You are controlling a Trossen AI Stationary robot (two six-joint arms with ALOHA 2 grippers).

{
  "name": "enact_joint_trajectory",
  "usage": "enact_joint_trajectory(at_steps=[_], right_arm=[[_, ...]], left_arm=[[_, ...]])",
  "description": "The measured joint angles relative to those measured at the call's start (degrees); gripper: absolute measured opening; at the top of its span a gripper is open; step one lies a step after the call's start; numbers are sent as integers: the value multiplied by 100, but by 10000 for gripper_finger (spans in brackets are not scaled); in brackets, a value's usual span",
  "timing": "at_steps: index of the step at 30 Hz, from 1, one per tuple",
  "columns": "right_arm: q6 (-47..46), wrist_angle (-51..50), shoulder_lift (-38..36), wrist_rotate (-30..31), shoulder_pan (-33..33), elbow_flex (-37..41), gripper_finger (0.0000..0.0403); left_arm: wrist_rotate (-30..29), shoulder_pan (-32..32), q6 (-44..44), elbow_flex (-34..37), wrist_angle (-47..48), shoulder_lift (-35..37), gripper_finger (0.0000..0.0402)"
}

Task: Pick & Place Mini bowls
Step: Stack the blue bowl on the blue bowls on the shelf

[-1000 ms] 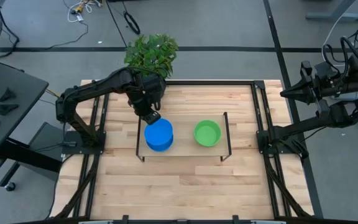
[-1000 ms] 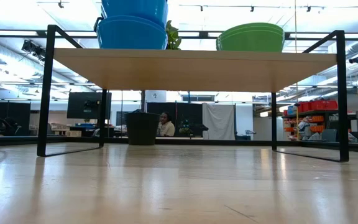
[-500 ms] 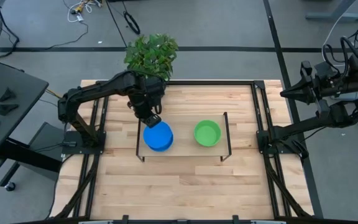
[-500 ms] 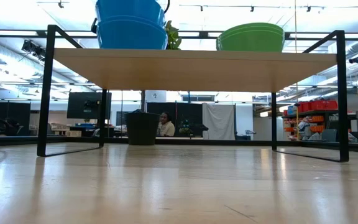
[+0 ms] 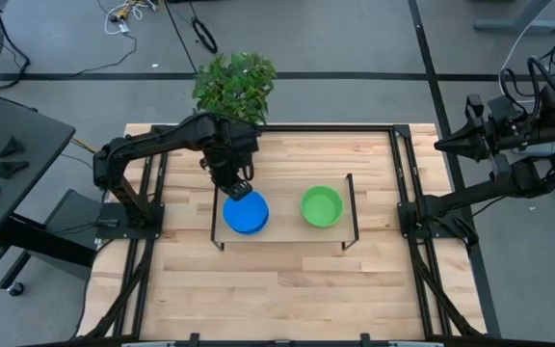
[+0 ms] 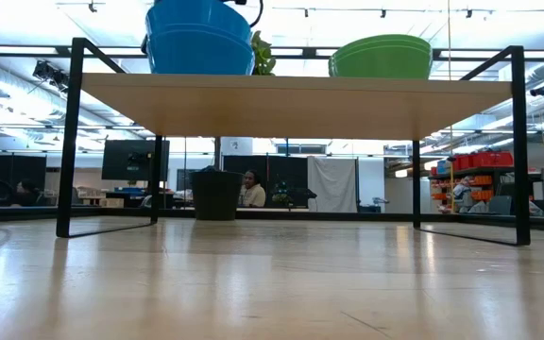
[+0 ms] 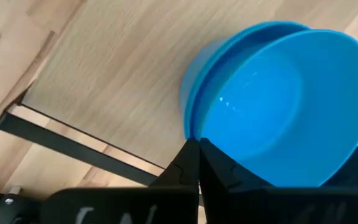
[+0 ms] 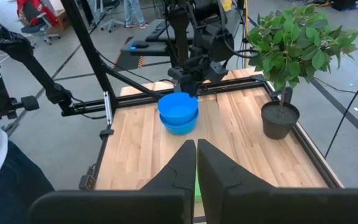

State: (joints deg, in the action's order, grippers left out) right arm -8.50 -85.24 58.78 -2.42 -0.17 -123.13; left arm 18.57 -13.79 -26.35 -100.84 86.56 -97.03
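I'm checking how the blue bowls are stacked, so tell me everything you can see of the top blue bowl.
The top blue bowl is small, round and shallow, of glossy bright blue plastic, open side up and empty. It sits tilted in the blue stack on the small raised wooden shelf, left of the green bowls. The left gripper is shut on its rim at the side nearest the plant.

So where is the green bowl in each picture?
High view: green bowl right of centre, on the small raised shelf.
Low view: upper right, atop the shelf.
Left wrist view: not in it.
Right wrist view: not visible.
Shared landmark: the blue bowls beside it.
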Motion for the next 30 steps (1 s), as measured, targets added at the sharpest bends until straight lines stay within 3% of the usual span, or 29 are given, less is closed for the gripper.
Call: enact_joint_trajectory(at_steps=[22, 30], right_arm=[[0, 1, 0, -1, -1, -2, 21], [0, 1, 2, -1, 1, -2, 21]], left_arm=[[-443, 128, 7, 0, -85, -28, 2], [-339, 130, 20, 0, -122, -26, 37]])
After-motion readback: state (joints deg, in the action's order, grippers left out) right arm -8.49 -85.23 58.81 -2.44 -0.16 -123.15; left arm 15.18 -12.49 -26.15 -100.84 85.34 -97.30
